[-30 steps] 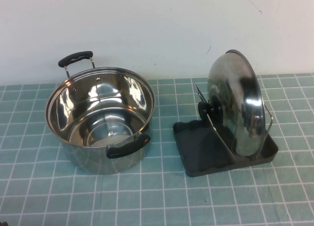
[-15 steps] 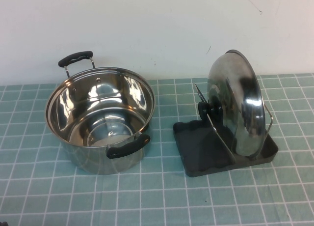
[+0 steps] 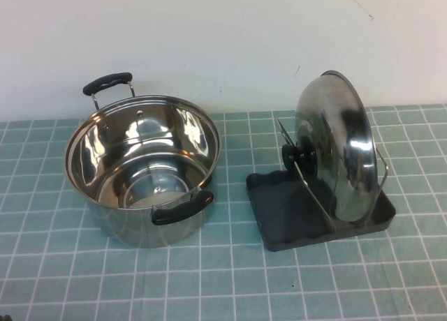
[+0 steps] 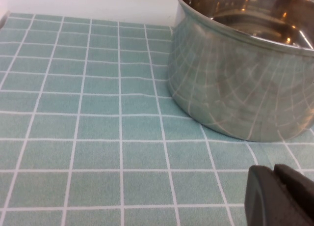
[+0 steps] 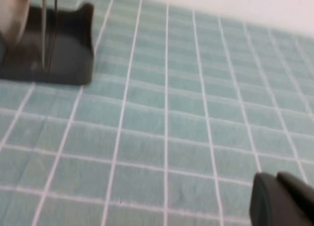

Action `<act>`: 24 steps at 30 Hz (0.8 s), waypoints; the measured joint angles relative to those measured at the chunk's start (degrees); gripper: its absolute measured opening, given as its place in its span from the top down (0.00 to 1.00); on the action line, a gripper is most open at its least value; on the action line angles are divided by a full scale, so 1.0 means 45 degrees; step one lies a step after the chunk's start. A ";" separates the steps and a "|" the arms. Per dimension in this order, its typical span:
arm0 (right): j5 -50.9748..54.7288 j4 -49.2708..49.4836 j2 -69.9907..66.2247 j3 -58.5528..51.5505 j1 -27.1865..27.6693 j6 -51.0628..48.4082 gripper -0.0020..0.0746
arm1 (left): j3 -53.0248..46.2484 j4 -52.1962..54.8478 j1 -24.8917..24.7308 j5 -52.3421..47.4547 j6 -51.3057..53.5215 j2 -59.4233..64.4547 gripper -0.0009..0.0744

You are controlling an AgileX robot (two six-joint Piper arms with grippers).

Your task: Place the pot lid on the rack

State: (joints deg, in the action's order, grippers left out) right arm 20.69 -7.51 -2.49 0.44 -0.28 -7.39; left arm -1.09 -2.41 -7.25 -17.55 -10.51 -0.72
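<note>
The pot lid (image 3: 335, 143) stands on edge in the rack (image 3: 286, 209), leaning against the wire loops, with its black knob (image 3: 297, 155) facing the pot. The right wrist view shows a corner of the rack (image 5: 68, 44) and a sliver of the lid (image 5: 12, 14). Neither gripper shows in the high view. My left gripper (image 4: 274, 173) is shut and empty, low over the mat beside the pot. My right gripper (image 5: 275, 180) is shut and empty over the mat, well away from the rack.
The open steel pot (image 3: 143, 167) with two black handles stands left of the rack and fills the upper right part of the left wrist view (image 4: 245, 78). A green checked mat (image 3: 223, 286) covers the table. A white wall runs behind it.
</note>
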 joint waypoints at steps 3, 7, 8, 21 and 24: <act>0.0040 -0.0078 0.0364 -0.0328 0.0000 0.0138 0.98 | 0.0000 0.0000 0.0000 -0.0028 0.0000 -0.0009 0.99; 0.0009 -0.0082 0.0619 -0.0349 0.0000 0.0138 0.98 | 0.0000 0.0000 0.0000 -0.0028 0.0000 -0.0009 0.99; 0.0009 -0.0082 0.0619 -0.0349 0.0000 0.0138 0.98 | 0.0000 0.0000 0.0000 -0.0028 0.0000 -0.0009 0.99; 0.0009 -0.0082 0.0711 -0.0349 0.0000 0.0138 0.98 | 0.0000 0.0000 0.0000 -0.0028 0.0000 -0.0009 0.99; 0.0009 -0.0082 0.0711 -0.0349 0.0000 0.0138 0.98 | 0.0000 0.0000 0.0000 -0.0028 0.0000 -0.0009 0.99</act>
State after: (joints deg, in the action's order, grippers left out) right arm 20.73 -7.88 0.70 -1.13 -0.28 -6.77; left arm -1.09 -2.41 -7.25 -17.68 -10.51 -0.76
